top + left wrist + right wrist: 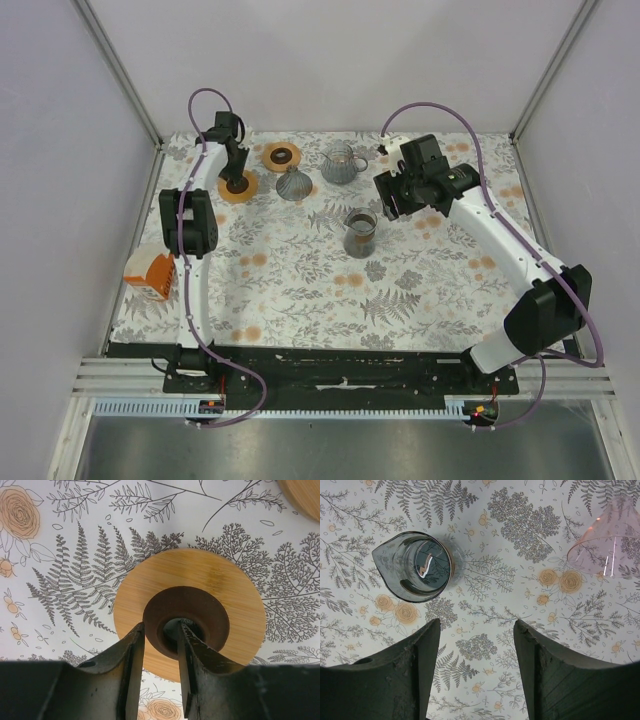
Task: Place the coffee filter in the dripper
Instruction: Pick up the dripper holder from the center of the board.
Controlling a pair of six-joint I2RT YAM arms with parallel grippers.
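Round orange wooden dripper (220, 595): judged rigid, light, best taken by dark centre collar (212, 615). Left gripper (160, 628) astride collar rim, clamp undeterminable; right gripper (476, 624) wide apart.

The left arm (195, 225) rises from the near edge of the table (300, 300) and extends to its far left part, wrist bent straight down. The left gripper (160, 626) points down at the table, fingers a narrow gap apart. The right arm (500, 250) stretches toward the table's far middle. The right gripper (476, 624) hovers above the table, jaws wide, nothing between them.
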